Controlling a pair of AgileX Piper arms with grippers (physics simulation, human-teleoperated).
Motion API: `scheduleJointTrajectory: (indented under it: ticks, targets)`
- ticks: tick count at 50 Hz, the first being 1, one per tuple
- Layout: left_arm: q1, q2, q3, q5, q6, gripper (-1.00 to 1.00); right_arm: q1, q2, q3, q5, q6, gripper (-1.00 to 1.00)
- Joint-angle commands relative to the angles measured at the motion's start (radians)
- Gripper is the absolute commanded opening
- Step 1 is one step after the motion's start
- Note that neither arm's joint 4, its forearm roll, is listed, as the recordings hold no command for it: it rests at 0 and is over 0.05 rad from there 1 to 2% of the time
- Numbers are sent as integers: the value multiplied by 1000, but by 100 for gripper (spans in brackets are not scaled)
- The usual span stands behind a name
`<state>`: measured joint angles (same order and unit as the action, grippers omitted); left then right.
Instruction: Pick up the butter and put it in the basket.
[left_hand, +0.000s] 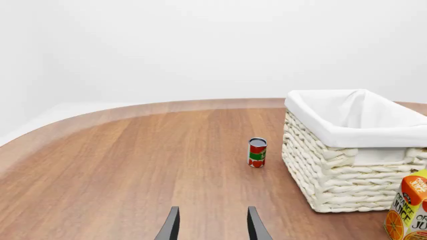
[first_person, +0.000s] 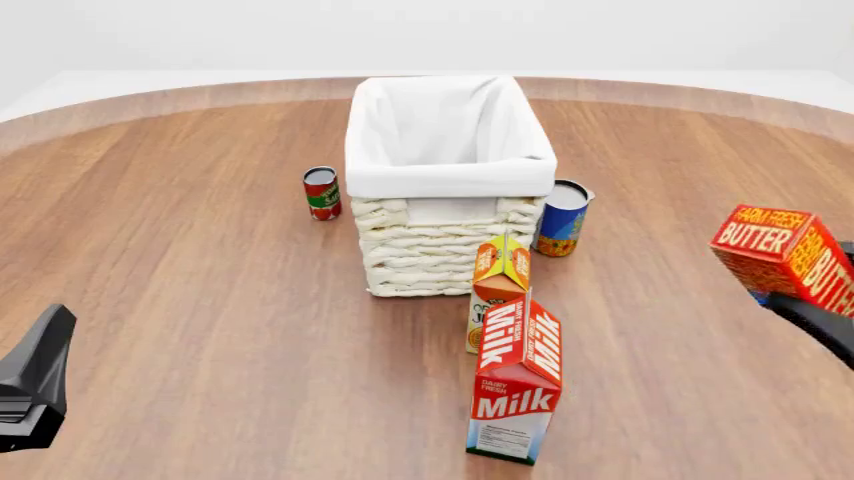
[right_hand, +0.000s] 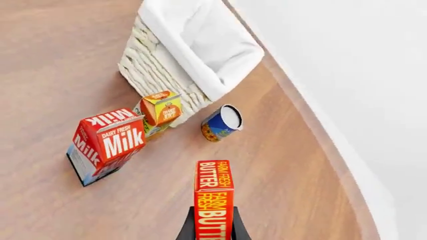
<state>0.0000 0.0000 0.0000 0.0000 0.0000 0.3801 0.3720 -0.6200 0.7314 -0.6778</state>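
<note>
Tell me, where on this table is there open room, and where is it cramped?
Bare wood spreads left of the red can and the basket, and between the milk carton and the lifted butter. It is crowded at the basket's near wall, where the juice carton, milk and blue can cluster.

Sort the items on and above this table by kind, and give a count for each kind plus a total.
Cartons: 2, the Milk carton and the orange juice carton
Cans: 2, the red and green can and the blue can
Baskets: 1, the basket
Butter boxes: 1, the butter, held off the table in the right tool
Total: 6
</note>
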Motion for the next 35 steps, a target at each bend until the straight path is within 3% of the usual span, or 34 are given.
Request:
scheduleJointTrajectory:
  ticks: [1, 6, 9, 16, 21, 29, 35]
  targets:
    - [0, 0, 0, 0, 0, 100, 52, -78, -117, -29, 157, -100]
    - [0, 0, 0, 0, 0, 100, 74, -106, -141, -67, 225, -100]
    - [0, 0, 0, 0, 0, 100, 74, -113, -124, -81, 224, -100]
    - [0, 0, 0, 0, 0, 100, 117, -113, -158, -129, 289, -100]
    - [0, 0, 0, 0, 0, 100, 125, -106, -170, -155, 305, -100]
    - [0, 0, 0, 0, 0, 100, 141, -79, -154, -191, 293, -100]
    - [0, 0, 0, 0, 0, 100, 130, -66, -202, -188, 284, -100]
